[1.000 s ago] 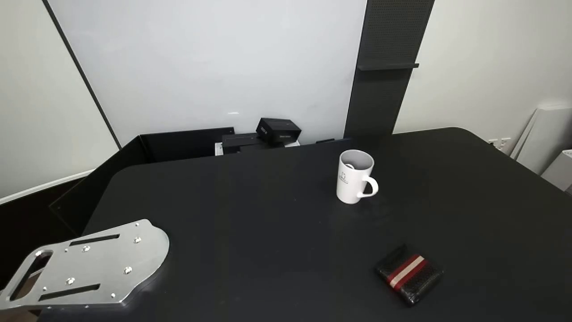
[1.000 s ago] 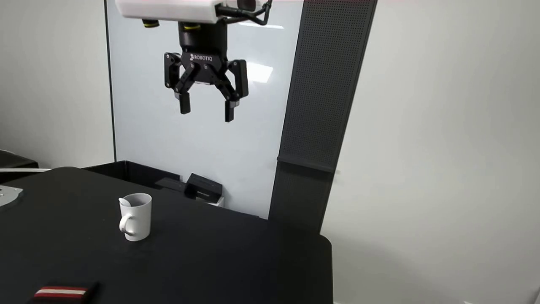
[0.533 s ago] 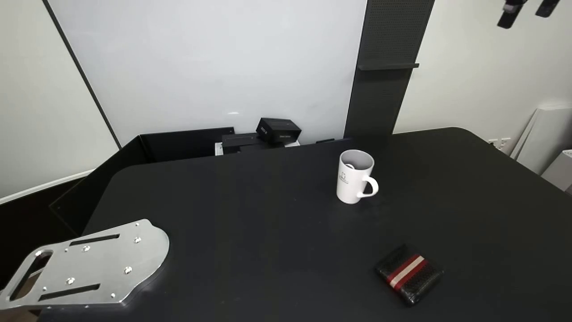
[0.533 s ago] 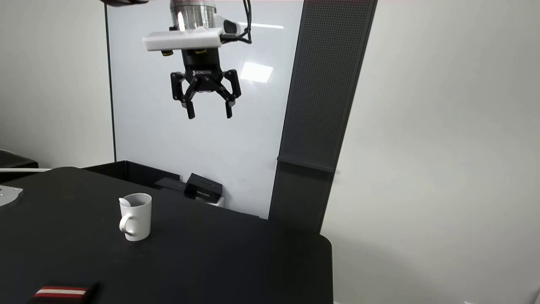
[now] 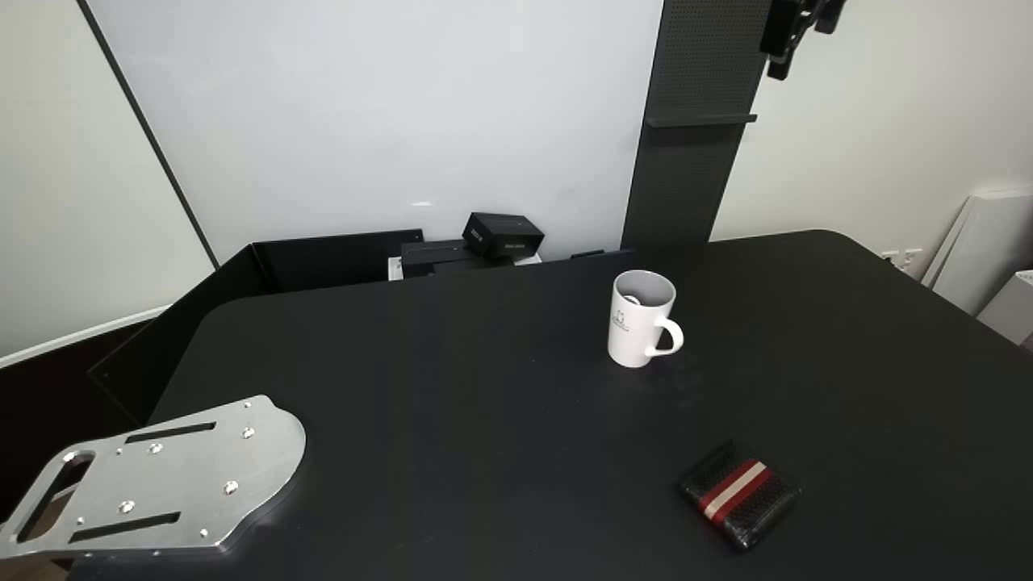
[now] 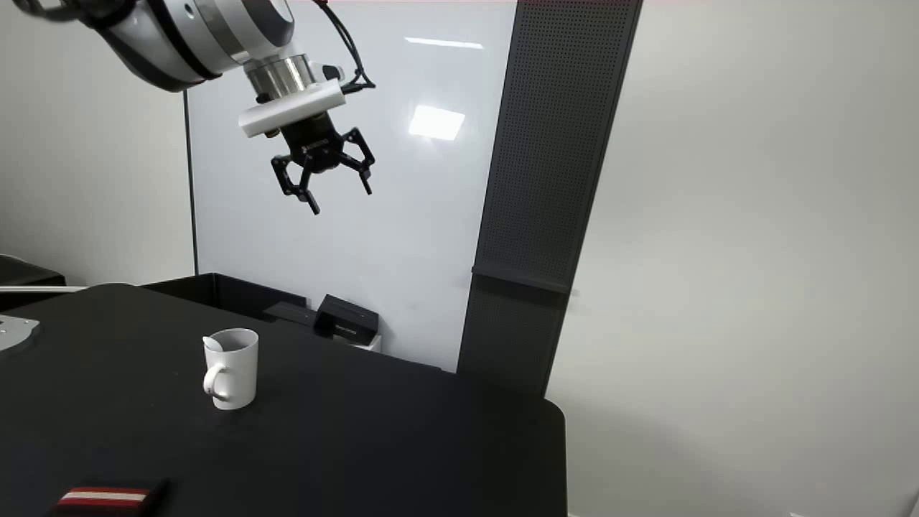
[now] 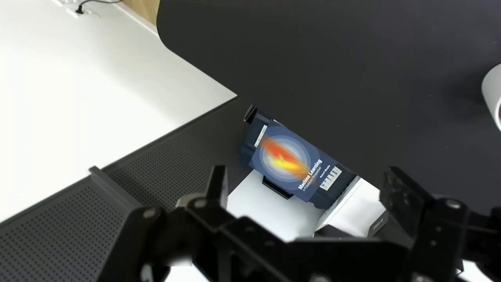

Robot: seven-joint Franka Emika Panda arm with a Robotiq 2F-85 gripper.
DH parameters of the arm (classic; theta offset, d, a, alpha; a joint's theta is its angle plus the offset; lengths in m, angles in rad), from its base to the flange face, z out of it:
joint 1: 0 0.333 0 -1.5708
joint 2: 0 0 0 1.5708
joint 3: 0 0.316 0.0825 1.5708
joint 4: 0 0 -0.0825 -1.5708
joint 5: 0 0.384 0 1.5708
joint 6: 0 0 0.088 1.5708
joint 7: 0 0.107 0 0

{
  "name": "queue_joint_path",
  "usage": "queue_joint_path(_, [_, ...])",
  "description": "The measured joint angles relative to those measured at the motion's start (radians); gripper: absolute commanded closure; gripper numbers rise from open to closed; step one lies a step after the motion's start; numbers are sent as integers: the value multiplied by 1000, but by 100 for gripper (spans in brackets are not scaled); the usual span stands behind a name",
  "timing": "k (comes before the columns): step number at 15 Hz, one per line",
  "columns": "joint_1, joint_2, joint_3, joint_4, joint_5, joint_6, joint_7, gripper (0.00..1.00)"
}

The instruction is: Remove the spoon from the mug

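- Dark table [image 6: 402, 431], one; pale wall [image 6: 718, 251] beyond;
- White mug [image 6: 240, 380], one; upright on the table;
- White spoon [image 6: 212, 344], one; inside the mug, end showing at the rim;
- Gripper [image 6: 342, 200], one; fingers apart, nothing between, tilted, well above the mug;
- Step, by judgement: approach; best to square up over the spoon's end, pinch clear of the rim, lift straight
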Motion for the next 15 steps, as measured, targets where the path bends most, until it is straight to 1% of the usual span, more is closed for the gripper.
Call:
queue_joint_path(3, [51,35,1,8,-68,40,5,0])
queue_joint_path(6, [93,56,2,8,-106,51,22,0])
queue_joint_path(8, [115,62,6,5,-112,38,38,0])
queue_joint_path(11, [138,61,14,-4,-112,-13,58,0])
queue_joint_path(15, [142,49,38,-46,-100,-56,65,0])
